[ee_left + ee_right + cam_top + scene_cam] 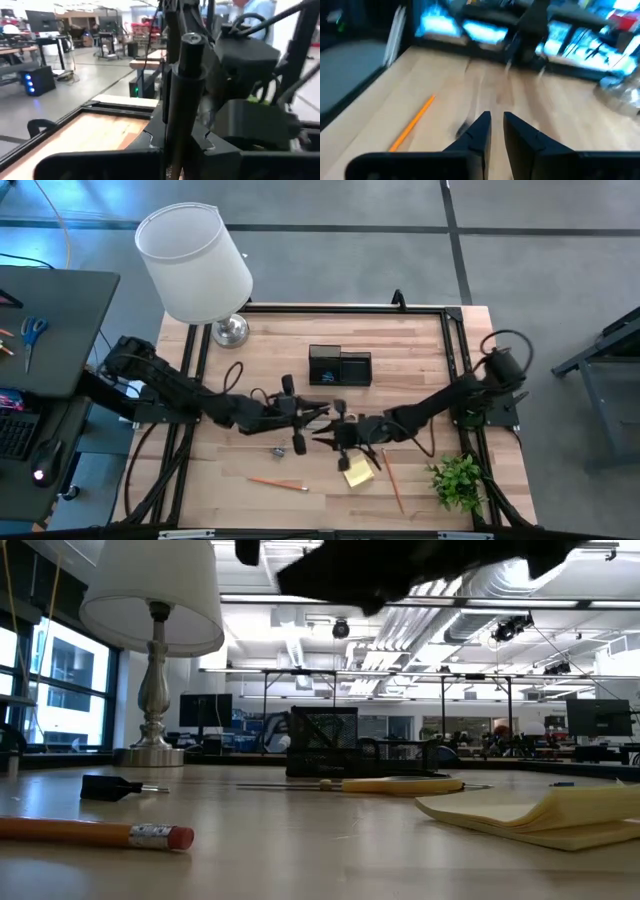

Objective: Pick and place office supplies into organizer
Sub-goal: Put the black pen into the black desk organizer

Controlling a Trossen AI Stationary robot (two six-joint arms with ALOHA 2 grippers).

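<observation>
Two dark jointed arms, black cables

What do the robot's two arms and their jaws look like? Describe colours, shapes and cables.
Both arms are black, slim and jointed. The left arm and right arm trail looping black cables. The right gripper has two tapered, matte black jaws.

The wooden table holds two orange pencils (279, 482), one yellow sticky-note pad (357, 473), one black two-compartment organizer box (339, 366), one white-shaded lamp (197, 265) and one small green plant (458, 480).
</observation>
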